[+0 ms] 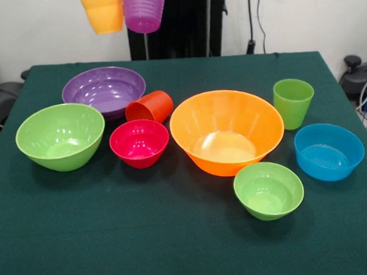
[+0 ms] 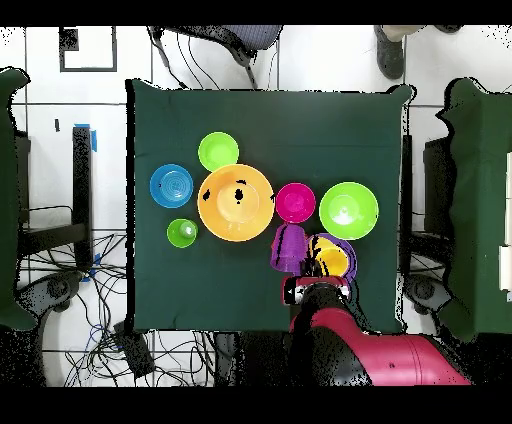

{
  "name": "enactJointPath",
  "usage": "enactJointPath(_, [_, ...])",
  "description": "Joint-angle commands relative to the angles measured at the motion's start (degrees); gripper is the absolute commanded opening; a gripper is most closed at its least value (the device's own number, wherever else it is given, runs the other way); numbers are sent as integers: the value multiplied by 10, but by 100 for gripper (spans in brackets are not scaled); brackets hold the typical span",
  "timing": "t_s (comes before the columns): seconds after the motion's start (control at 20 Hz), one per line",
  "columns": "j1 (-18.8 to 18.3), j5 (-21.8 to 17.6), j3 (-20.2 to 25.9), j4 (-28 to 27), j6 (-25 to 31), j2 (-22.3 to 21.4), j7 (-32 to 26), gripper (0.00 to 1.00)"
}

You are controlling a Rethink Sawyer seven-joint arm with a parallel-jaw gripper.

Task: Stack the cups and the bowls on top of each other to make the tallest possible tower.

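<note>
Up at the top of the front view hang the yellow cup (image 1: 103, 11) and the purple cup (image 1: 144, 9), side by side, well above the green table (image 1: 177, 237). The gripper itself is out of sight there, but from above it shows right at the cups, so I can tell that it grips them. Down on the cloth, the big orange bowl (image 1: 227, 132) sits in the middle, the red bowl (image 1: 139, 142) beside it, and the orange-red cup (image 1: 149, 106) on its side against the purple bowl (image 1: 104, 90). The large green bowl (image 1: 60, 136), small green bowl (image 1: 268, 190), blue bowl (image 1: 329, 151) and green cup (image 1: 293, 102) stand separately.
</note>
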Motion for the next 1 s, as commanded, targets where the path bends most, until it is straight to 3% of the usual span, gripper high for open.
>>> enactJointPath(0.05, [106, -44, -38, -83, 104, 27, 16, 0])
enactJointPath(0.3, [236, -160, -168, -192, 149, 126, 93, 0])
enactJointPath(0.45, [299, -193, -229, -251, 146, 188, 109, 0])
enactJointPath(0.7, [333, -182, -265, -282, 140, 215, 92, 0])
enactJointPath(1.0, [387, -202, -331, -314, 105, 259, 96, 0])
